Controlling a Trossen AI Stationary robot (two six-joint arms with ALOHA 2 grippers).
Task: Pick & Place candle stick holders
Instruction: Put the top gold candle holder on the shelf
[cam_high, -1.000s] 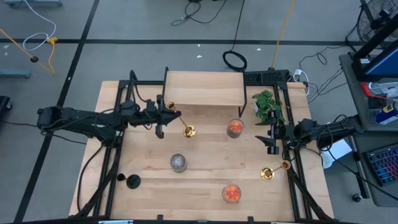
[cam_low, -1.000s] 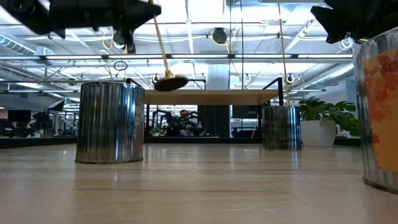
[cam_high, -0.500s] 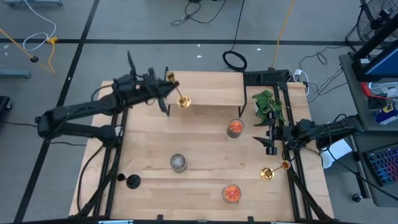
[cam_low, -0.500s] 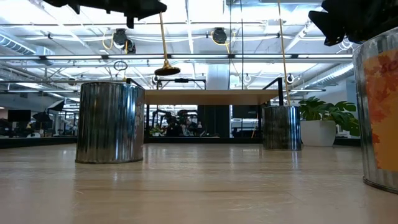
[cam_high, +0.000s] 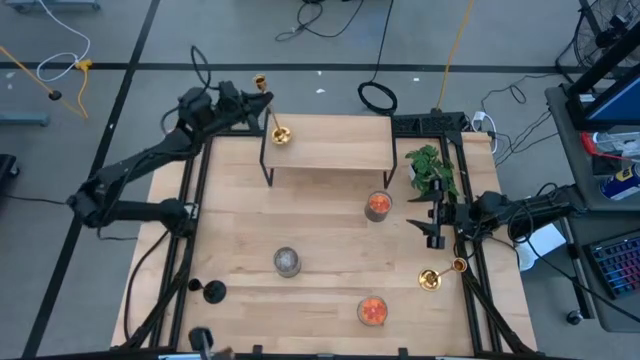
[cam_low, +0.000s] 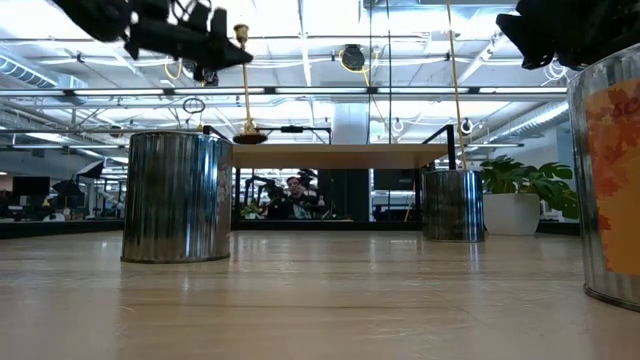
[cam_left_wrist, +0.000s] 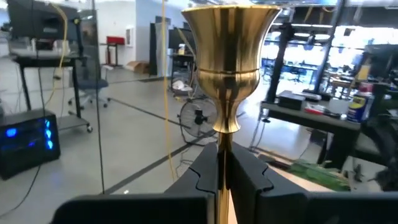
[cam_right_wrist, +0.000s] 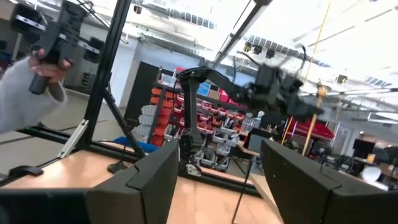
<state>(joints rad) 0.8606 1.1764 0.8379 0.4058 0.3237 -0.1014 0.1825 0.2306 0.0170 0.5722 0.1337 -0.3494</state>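
Left arm swung up-frame since a second ago, carrying the candlestick (cam_high: 272, 118) from mid-bench to the shelf's (cam_high: 330, 145) left end, upper-centre in the high view. Left pincer (cam_left_wrist: 222, 163) is clenched on the stem; its base hangs over the shelf, contact unclear. Do it well: lower straight, keep stem vertical, seat the base flat before releasing. Long axis near upright, cup end up, base down. Right pincer (cam_right_wrist: 216, 167) is released, idling at the bench's (cam_high: 240, 250) right edge.
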